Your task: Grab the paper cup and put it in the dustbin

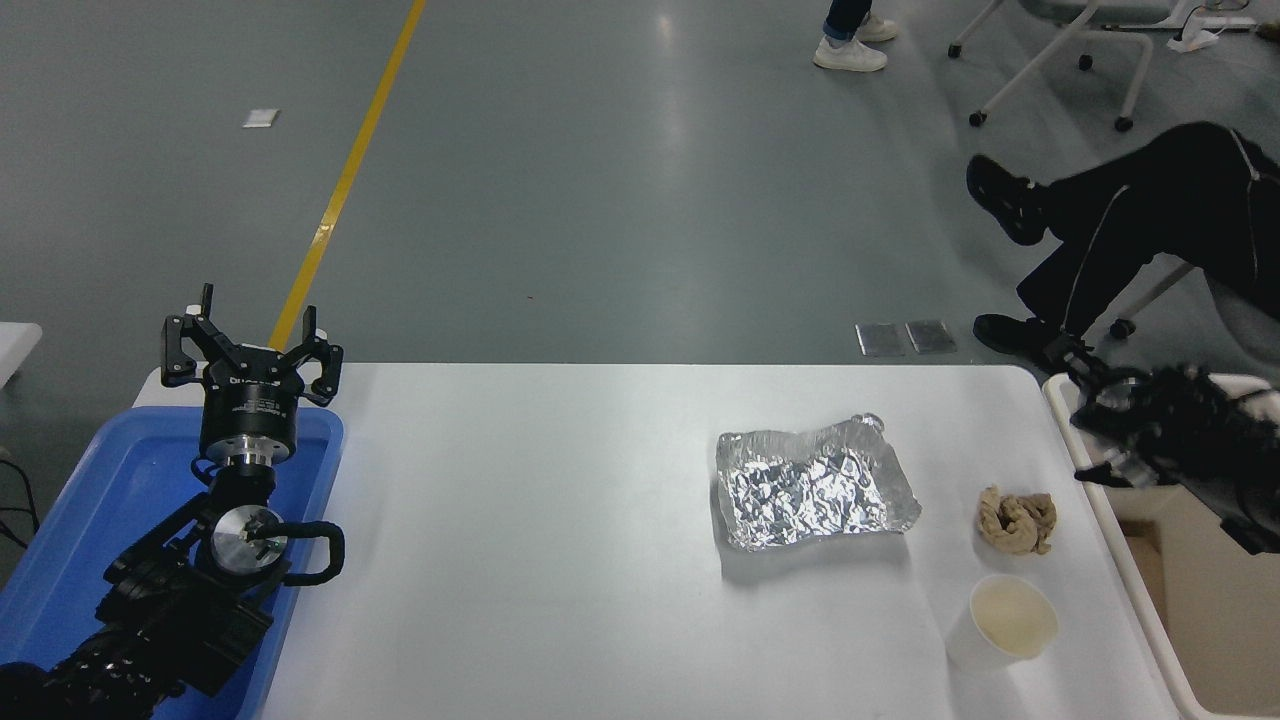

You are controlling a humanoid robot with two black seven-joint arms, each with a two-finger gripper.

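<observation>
Three loose things lie toward the right end of the tabletop [560, 560] as we see it: a crumpled foil tray [812, 486], a tan paper wad [1016, 520] closer to the right edge, and the paper cup [1005, 620]. We find the paper cup upright on the near right part of the tabletop, just nearside of the wad, its cream inside showing, with nothing touching it. Beyond the right edge stands the dustbin [1125, 560]. Our right gripper [1105, 425] hangs blurred over the bin's far rim, near the far right corner, well apart from the cup; we cannot tell how its fingers stand. Our left gripper [250, 345] is parked at the far left corner above the blue tray [110, 480], fingers spread and holding nothing. A person's dark-trousered legs [1140, 230] show beyond the far edge.
</observation>
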